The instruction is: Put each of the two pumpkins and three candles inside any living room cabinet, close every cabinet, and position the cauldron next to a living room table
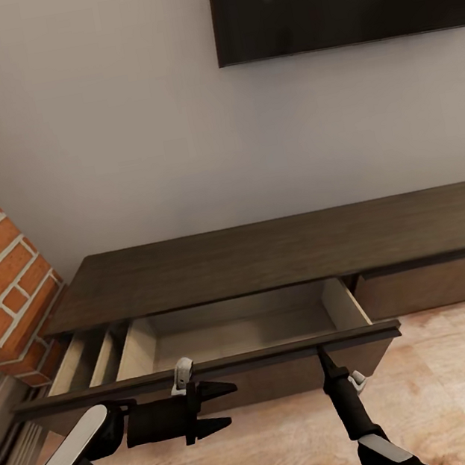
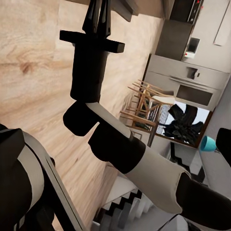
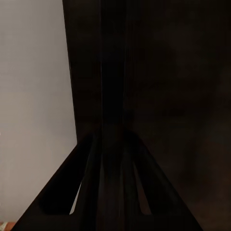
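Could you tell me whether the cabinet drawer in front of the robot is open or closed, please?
Open: the drawer is pulled out from the cabinet, its pale, empty interior showing.

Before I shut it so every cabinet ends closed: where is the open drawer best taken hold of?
Take the drawer front by its long top edge, coming from the room side. It is handleless and that thin edge juts out. The right tool already sits at it, so a push may do.

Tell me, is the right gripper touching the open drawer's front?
Touching. In the head view the right gripper ends right at the top edge of the pulled-out drawer's front, no gap showing. The right wrist view shows dark wood close against its fingers.
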`<state>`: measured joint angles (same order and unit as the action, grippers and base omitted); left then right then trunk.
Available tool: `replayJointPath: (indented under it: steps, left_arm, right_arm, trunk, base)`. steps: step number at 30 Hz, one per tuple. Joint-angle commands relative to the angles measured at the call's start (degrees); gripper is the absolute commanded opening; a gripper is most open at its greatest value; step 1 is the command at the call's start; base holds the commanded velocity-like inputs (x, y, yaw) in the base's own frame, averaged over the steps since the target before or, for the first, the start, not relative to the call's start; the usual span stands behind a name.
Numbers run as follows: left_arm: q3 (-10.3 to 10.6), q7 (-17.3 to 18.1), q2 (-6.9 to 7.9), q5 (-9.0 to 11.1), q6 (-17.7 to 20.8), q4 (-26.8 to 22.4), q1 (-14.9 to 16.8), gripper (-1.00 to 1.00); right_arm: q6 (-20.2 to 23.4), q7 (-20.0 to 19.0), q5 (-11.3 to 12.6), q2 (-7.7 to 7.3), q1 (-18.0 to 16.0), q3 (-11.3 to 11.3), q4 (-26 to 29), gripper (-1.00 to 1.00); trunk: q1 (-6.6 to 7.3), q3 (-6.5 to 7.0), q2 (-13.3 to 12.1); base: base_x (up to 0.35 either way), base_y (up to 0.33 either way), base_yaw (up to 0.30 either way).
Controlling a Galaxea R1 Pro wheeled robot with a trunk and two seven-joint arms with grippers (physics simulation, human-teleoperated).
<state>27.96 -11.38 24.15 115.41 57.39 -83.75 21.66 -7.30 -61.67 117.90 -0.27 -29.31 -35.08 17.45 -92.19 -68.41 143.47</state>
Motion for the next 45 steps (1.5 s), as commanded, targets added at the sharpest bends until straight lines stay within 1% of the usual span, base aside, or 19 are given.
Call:
replayJointPath:
  steps: [1, 45]
  left_arm:
    - [0.1, -0.5, 0.03, 0.6, 0.0, 0.0, 0.1, 1.00]
    - [0.1, -0.5, 0.06, 0.6, 0.0, 0.0, 0.0, 1.00]
  right_arm:
    - [-0.6, -0.6, -0.1, 0.00, 0.0, -1.5, 0.1, -1.00]
    - [-0.6, -0.6, -0.1, 0.00, 0.0, -1.5, 0.1, -1.00]
  trunk:
    - [0.02, -0.04, 0.0]
    - [0.02, -0.04, 0.0]
  base:
    - [-0.073, 0.000, 0.000]
    - [-0.056, 0.000, 0.000]
